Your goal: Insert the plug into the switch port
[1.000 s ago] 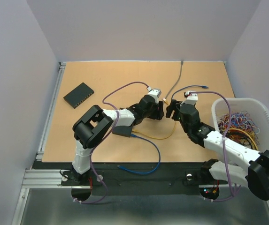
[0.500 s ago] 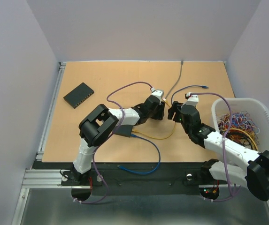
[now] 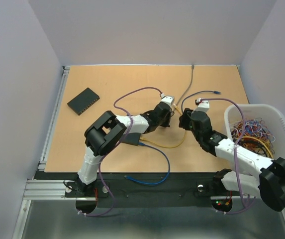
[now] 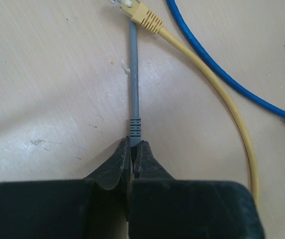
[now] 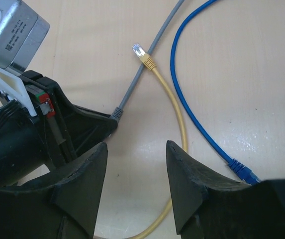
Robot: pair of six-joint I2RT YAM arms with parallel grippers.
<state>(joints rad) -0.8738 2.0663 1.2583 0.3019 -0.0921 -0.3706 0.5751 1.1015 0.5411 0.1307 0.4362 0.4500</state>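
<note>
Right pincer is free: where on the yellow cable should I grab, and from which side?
Probably the ribbed yellow boot just behind its clear plug, from straight above, with the right pincer closing across the cable. It lies flat, the plug rests across the grey cable, and the blue cable runs close alongside.

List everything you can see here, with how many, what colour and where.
Table: one, tan, under everything.
Switch: one, black, far left.
Small box: one, black, beside the left arm.
Grey cable: one, grey, far edge to centre, end gripped.
Yellow cable: one, yellow, centre, plug across the grey cable.
Blue cables: two, blue, one near front, one far right of centre.
Basket: one, white, right side, holding coloured cables.
Left fingers: black, shut on the grey cable.
Right fingers: black, open above the yellow cable.
</note>
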